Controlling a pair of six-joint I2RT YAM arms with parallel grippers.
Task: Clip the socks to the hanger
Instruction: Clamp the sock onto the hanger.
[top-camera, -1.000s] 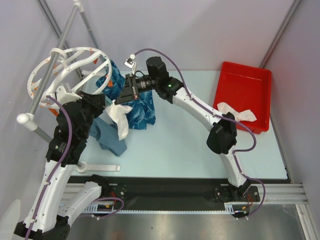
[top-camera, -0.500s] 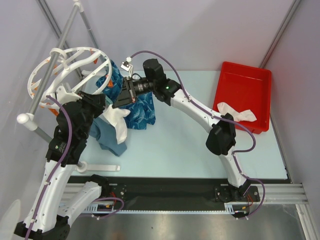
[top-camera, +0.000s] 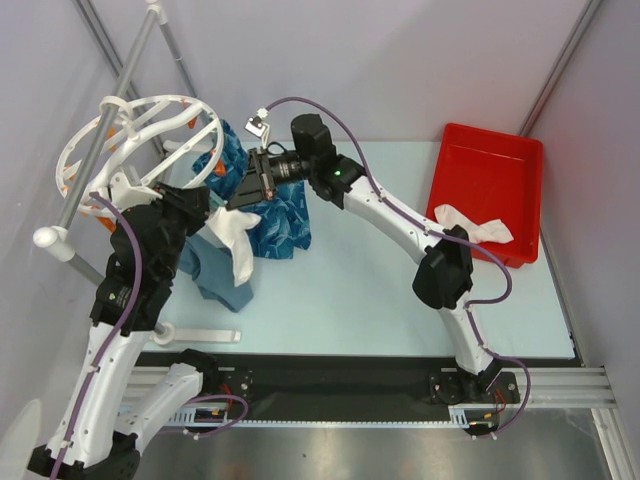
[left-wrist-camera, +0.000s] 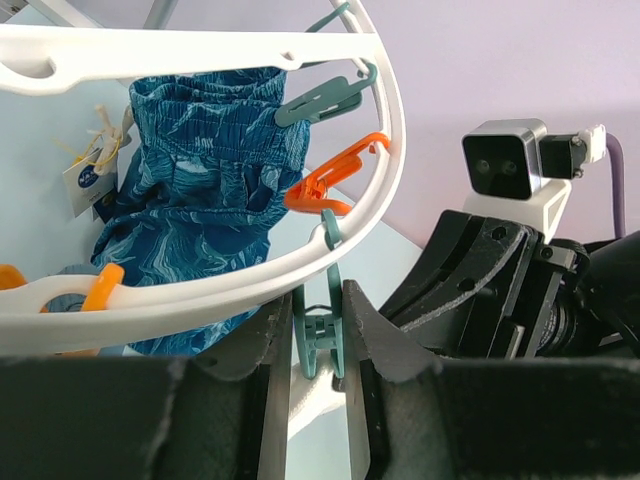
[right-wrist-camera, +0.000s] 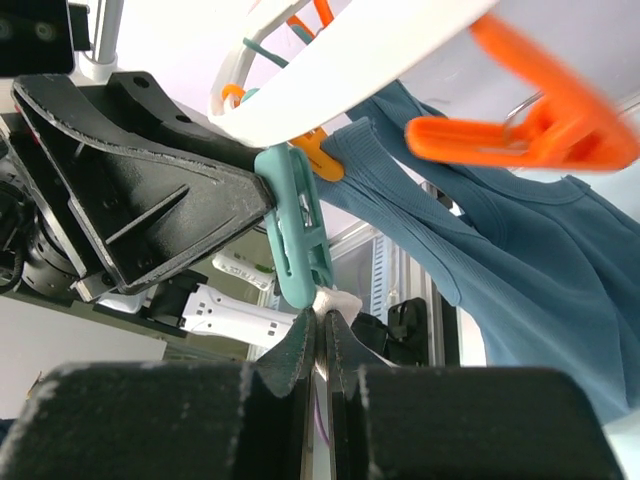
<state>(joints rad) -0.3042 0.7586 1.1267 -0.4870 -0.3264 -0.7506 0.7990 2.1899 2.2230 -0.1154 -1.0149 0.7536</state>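
The white round hanger hangs at the upper left from a grey pole. In the left wrist view my left gripper is shut on a teal clip under the hanger's rim, squeezing it. In the right wrist view my right gripper is shut on the top edge of a white sock and holds it at the teal clip's lower end. The sock hangs down between the two grippers. A second white sock lies in the red bin.
A blue patterned cloth and a grey-blue garment hang from the hanger beside the sock. Orange clips sit along the rim. The red bin stands at the right rear. Grey rack poles cross behind the hanger.
My right gripper shifted slightly left toward the hanger with the sock, then eased back a little. The left gripper stayed on the clip.
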